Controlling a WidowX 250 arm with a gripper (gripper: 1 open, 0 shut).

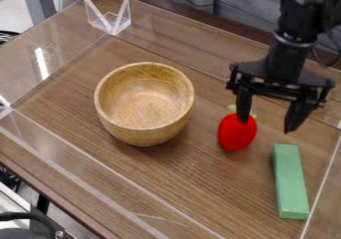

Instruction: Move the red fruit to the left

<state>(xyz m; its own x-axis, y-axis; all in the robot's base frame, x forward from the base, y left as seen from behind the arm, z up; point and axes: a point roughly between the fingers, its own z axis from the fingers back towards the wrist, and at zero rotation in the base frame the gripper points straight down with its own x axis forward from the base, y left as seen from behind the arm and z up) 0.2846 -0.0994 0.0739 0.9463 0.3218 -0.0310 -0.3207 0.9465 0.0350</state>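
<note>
The wooden bowl [144, 103] holds nothing (bare inside). The red fruit [237, 130] lies on the counter [173, 173] right of it, under the released tool [277, 116].

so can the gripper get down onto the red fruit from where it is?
Probably yes. The gripper is open, pointing down, just above and behind the red fruit. Nothing covers the fruit; the wooden bowl and green block sit apart from it.
</note>
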